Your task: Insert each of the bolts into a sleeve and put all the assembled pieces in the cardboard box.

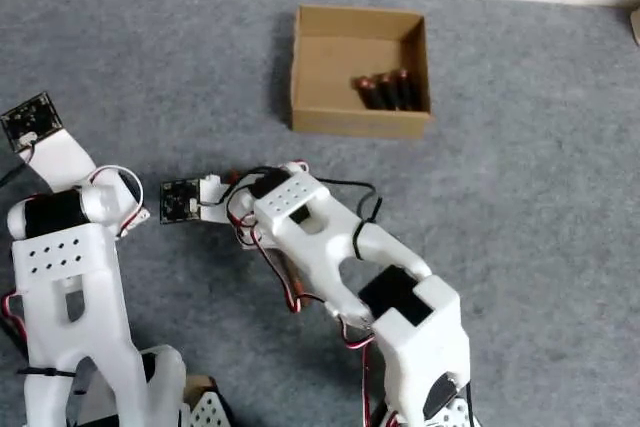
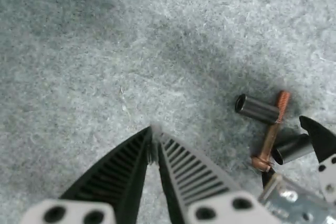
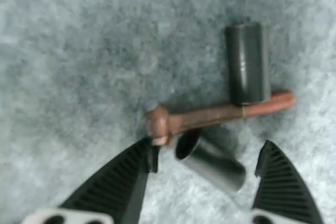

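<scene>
Grey felt (image 3: 68,35) | sleeve (image 3: 212,162) between spread right jaws | bolt head (image 3: 157,121) beside one

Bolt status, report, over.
Left gripper shut, holding nothing. Right gripper open around a sleeve. Bolt loose, not inserted, close beside that sleeve.

One cardboard box (image 1: 310,67). Three assembled pieces (image 1: 385,90) inside it. Two loose black sleeves on the grey table: one sleeve (image 3: 247,62) and a second sleeve (image 3: 210,160). Two copper-coloured bolts (image 3: 210,116). Two white robot arms: one arm (image 1: 70,277) and another arm (image 1: 340,247).
</scene>
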You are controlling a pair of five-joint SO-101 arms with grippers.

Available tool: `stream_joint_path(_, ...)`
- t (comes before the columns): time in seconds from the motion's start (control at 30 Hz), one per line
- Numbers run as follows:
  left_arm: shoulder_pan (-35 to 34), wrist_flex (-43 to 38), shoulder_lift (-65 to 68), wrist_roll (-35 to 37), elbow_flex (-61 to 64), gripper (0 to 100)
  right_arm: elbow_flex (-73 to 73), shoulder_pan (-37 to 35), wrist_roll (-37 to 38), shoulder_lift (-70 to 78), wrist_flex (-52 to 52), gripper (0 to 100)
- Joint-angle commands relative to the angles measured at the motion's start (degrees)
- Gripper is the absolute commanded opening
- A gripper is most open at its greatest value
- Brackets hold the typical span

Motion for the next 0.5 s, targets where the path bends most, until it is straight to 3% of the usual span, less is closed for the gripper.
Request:
stream_joint_path(0.0, -0.84, 0.26, -0.4, -0.35, -2.42, 1, 0.31, 1.27, 2.64, 0.22, 5.93, 25.5)
stream_joint_path(0.17, -3.12, 0.26, -0.4, -0.35, -2.59, 1, 0.4, 1.36, 3.87, 0.31, 9.01, 0.0)
stream_joint_path(0.47, -2.86, 0.0, -0.4, -0.35, -2.33, 1, 0.4, 1.27, 0.35, 0.22, 9.19, 0.5)
